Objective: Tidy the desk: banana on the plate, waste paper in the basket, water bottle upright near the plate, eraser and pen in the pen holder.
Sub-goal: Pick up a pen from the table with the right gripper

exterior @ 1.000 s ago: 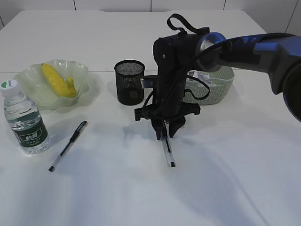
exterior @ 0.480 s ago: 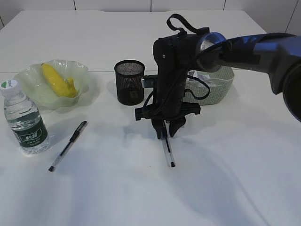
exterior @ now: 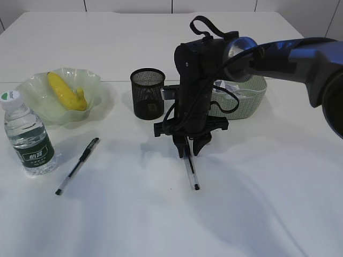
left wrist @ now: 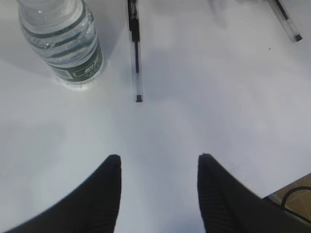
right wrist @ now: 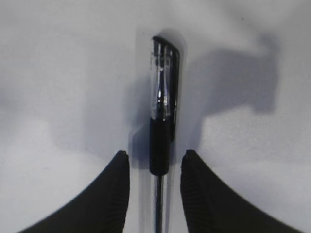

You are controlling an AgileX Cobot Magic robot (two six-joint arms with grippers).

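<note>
A clear pen with a black cap (exterior: 191,172) lies on the white table in front of the black mesh pen holder (exterior: 148,93). My right gripper (exterior: 187,152) is down at the table, open, with one finger on each side of this pen (right wrist: 163,111); in the right wrist view the fingertips (right wrist: 153,158) stand apart from it. A second pen (exterior: 77,166) lies at the left beside the upright water bottle (exterior: 28,136). The banana (exterior: 65,92) lies on the green plate (exterior: 96,80). My left gripper (left wrist: 158,162) is open and empty above bare table, near the bottle (left wrist: 63,39) and the second pen (left wrist: 135,48). No eraser is visible.
A pale green basket (exterior: 252,96) with crumpled waste paper (exterior: 230,87) stands behind my right arm. The table's edge shows in the left wrist view (left wrist: 291,194).
</note>
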